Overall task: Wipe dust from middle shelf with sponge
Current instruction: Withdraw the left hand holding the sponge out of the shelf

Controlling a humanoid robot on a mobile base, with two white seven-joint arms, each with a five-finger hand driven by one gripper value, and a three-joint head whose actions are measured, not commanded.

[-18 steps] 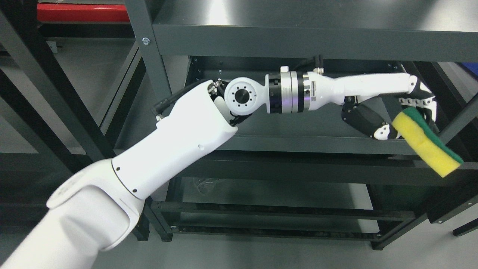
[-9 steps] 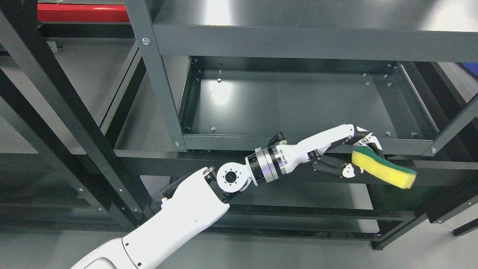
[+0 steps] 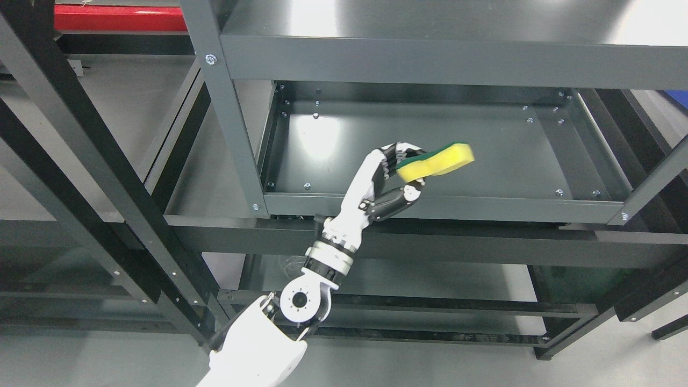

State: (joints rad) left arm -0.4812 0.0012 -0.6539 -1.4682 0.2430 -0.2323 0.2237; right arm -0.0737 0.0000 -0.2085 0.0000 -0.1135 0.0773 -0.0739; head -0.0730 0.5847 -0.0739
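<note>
Sponge (image 3: 436, 160): yellow body with a green scouring layer on its upper side, held above the middle shelf (image 3: 484, 156) near the shelf's front-centre. Its long axis runs roughly left to right, the free end pointing right and tilted slightly upward. Whether it touches the shelf surface cannot be told.

Left hand (image 3: 400, 172): closed on the sponge's left end, fingers (image 3: 395, 153) curled over the top, thumb below. The arm rises from the bottom edge, left of middle, crossing the shelf's front lip (image 3: 484, 207).

Right arm: not seen.

Edges: the shelf is a dark tray with raised rims on all 4 sides. An upright post (image 3: 226, 123) stands at the front left corner, and the upper shelf (image 3: 430, 59) overhangs the rear.

Open room: bare shelf surface extends to the right of the sponge and behind it, with a smaller stretch to the left.
</note>
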